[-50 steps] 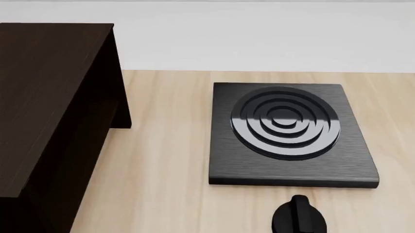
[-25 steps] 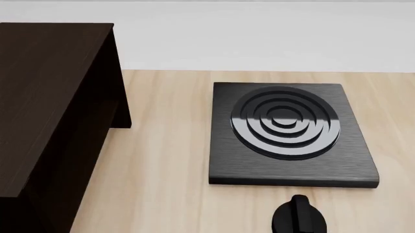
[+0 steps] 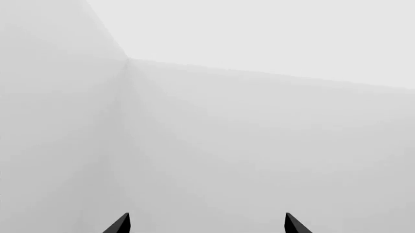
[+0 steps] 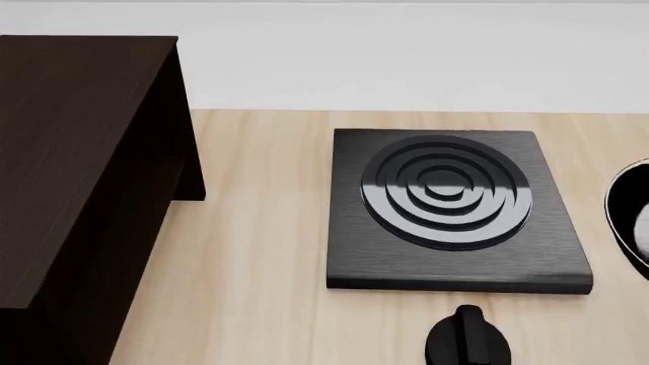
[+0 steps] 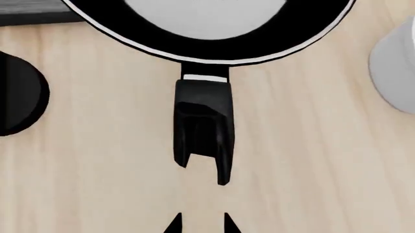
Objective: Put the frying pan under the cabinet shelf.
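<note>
Pan: the pan (image 4: 631,217) shows only as a sliver at 3 o'clock in the head view, over the wood table (image 4: 258,228) just beside the stove plate (image 4: 451,209); the right wrist view looks straight down its handle (image 5: 202,124).
Right gripper: the right gripper (image 5: 199,224) has its two tips close together, lined up behind the handle's end. I cannot tell whether it grips anything.
Left gripper: the left gripper (image 3: 206,224) is spread wide and empty, aimed at bare pale wall.
Cabinet: the cabinet (image 4: 76,167) fills 9 o'clock, well apart from the pan, with the plate between them.
Knob: a black knob (image 4: 466,341) sits at 6 o'clock, near the plate's front edge.
Bowl: a white bowl (image 5: 394,73) edges into the right wrist view, near the pan.
Handling: rigid and glossy, so probably slick and front-heavy; I'd take the handle near the rim joint to stop it drooping.
Risk: carrying it across could clip the plate.
</note>
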Tool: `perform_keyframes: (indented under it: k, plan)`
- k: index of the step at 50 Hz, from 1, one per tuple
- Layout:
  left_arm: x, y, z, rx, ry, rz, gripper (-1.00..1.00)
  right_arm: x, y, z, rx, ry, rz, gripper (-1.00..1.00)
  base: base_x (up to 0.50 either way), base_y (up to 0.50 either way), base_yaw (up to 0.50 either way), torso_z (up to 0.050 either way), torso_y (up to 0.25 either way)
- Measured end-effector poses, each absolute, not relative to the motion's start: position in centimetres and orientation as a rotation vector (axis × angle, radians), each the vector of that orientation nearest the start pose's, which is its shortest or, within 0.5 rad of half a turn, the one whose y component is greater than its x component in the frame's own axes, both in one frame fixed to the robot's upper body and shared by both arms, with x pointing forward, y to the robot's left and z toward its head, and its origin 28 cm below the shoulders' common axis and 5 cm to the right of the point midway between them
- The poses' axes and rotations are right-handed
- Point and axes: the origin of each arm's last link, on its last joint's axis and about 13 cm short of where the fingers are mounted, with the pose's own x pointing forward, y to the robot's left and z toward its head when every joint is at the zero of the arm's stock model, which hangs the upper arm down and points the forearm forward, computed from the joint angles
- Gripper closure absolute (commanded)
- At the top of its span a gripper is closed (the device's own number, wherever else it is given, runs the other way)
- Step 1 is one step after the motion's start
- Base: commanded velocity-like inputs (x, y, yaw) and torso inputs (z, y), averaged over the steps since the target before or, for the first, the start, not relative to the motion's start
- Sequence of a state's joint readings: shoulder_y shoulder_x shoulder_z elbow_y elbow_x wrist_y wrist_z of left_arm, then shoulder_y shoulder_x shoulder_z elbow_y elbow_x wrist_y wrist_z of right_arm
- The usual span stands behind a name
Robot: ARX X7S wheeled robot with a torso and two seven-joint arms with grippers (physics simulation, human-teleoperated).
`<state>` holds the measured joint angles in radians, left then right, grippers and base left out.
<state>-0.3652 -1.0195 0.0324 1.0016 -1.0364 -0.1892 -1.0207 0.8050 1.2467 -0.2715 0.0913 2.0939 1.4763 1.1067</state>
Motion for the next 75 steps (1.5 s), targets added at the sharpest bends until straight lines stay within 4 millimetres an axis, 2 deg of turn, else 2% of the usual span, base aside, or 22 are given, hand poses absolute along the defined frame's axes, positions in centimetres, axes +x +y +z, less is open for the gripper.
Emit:
perform_keyframes:
  k: [32, 53, 75]
  plan:
    - [13.8, 25.5, 27.6, -0.126, -0.695, 0.146, -1.00, 24.6, -24.2, 29.6, -0.133, 0.984, 0.069, 1.00, 0.00, 0.00, 0.00, 0.000, 0.002]
    - [13.3, 25.4, 28.1, -0.139, -0.719, 0.141, -1.00, 28.3, -21.1, 29.3, -0.273, 0.956, 0.202, 1.00, 0.00, 0.00, 0.00, 0.000, 0.001]
    - [13.2, 25.4, 28.2, -0.138, -0.719, 0.144, -1.00, 29.4, -18.2, 28.6, -0.396, 0.920, 0.332, 1.00, 0.00, 0.00, 0.00, 0.001, 0.002]
